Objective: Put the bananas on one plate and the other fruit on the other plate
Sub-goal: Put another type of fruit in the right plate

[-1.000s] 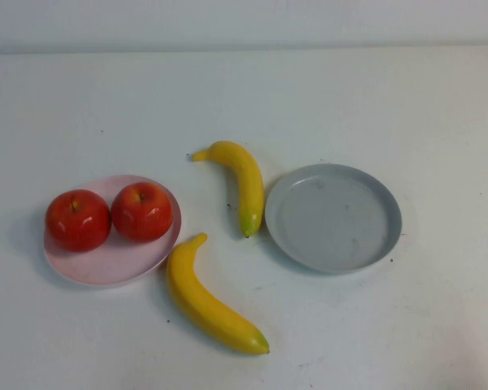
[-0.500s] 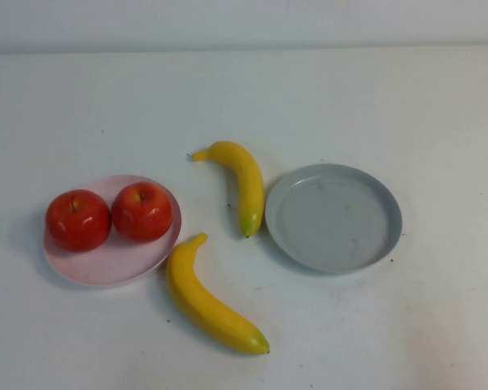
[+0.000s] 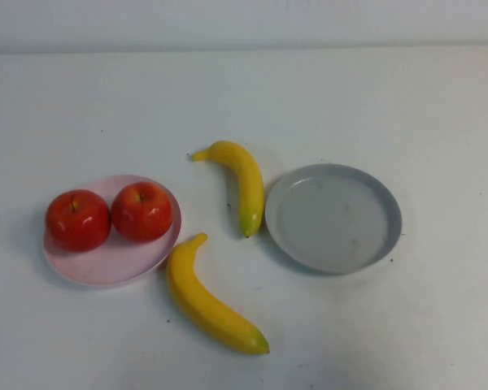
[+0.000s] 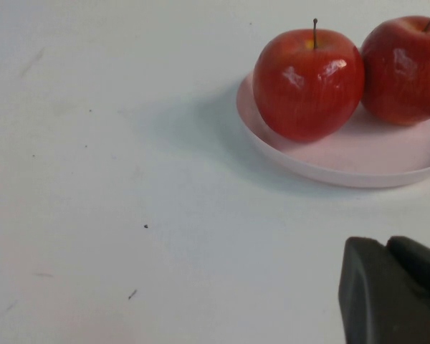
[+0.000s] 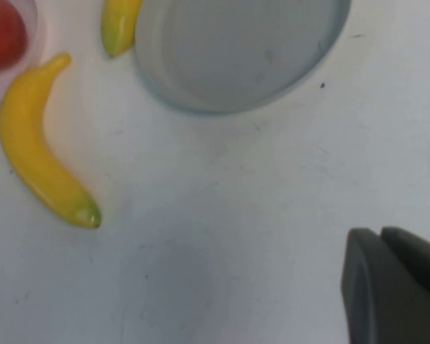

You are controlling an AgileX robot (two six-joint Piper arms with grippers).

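Note:
Two red apples (image 3: 78,219) (image 3: 141,211) sit side by side on the pale pink plate (image 3: 106,264) at the left. The grey plate (image 3: 333,218) at the right holds nothing. One banana (image 3: 242,179) lies on the table just left of the grey plate. The other banana (image 3: 207,305) lies nearer me, beside the pink plate. Neither gripper shows in the high view. My left gripper (image 4: 387,242) is shut and empty, low over the table short of the apples (image 4: 308,82) (image 4: 405,68). My right gripper (image 5: 380,233) is shut and empty, on my side of the grey plate (image 5: 236,50) and the near banana (image 5: 36,150).
The table is white, with a pale wall along its far edge. Bare tabletop lies behind the plates and along the front right.

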